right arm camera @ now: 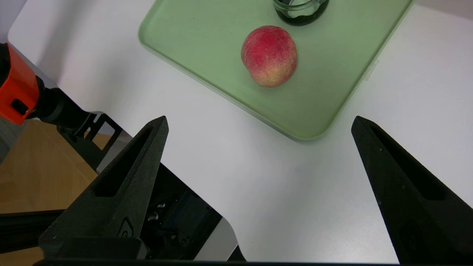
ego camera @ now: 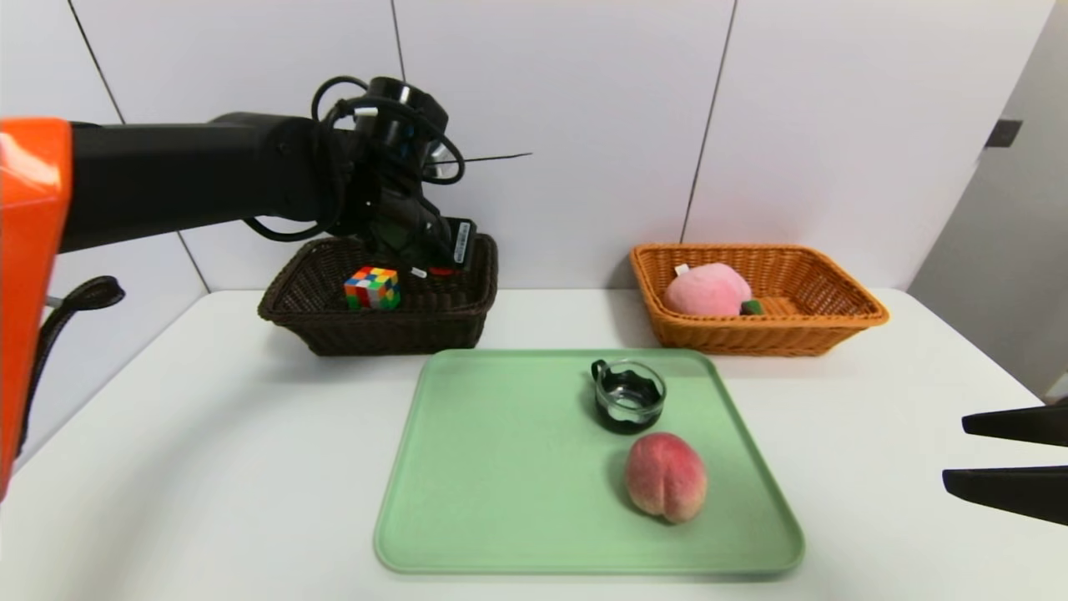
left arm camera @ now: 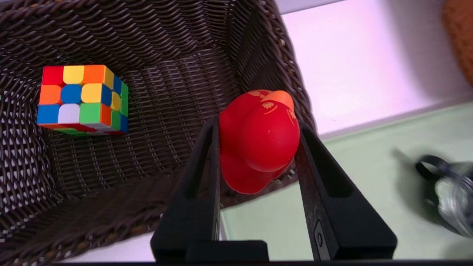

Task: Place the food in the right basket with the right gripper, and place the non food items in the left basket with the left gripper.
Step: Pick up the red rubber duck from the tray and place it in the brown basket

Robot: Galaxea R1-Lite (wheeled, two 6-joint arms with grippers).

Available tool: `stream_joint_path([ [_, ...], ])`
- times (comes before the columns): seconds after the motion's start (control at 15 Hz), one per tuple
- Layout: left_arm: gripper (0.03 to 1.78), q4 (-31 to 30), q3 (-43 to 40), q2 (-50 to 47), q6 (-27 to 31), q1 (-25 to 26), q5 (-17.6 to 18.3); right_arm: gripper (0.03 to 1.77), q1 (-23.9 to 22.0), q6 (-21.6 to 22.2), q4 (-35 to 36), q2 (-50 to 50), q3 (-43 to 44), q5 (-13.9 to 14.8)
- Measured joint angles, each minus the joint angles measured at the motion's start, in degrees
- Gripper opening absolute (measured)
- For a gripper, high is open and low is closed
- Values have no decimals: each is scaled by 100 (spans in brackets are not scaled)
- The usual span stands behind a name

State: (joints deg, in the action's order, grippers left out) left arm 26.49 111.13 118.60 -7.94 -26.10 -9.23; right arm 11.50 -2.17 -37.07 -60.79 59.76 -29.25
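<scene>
The left arm (ego camera: 192,179) is matte black with an orange shell and looped black cables; both hands have black, tapering wedge-shaped fingers (right arm camera: 122,192).

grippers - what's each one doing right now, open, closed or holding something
left gripper: closed on a red toy, over the dark basket.
right gripper: open, holding nothing.
</scene>
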Motion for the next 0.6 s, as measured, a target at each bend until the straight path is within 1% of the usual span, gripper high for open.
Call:
stream_joint_path([
  [0.2, 63, -282, 4, 406, 13, 260, 0, 171, 0, 0, 0, 2, 0, 6],
  [0.6, 60, -299, 4, 828, 17, 441, 11, 171, -1, 0, 2, 2, -39, 4],
])
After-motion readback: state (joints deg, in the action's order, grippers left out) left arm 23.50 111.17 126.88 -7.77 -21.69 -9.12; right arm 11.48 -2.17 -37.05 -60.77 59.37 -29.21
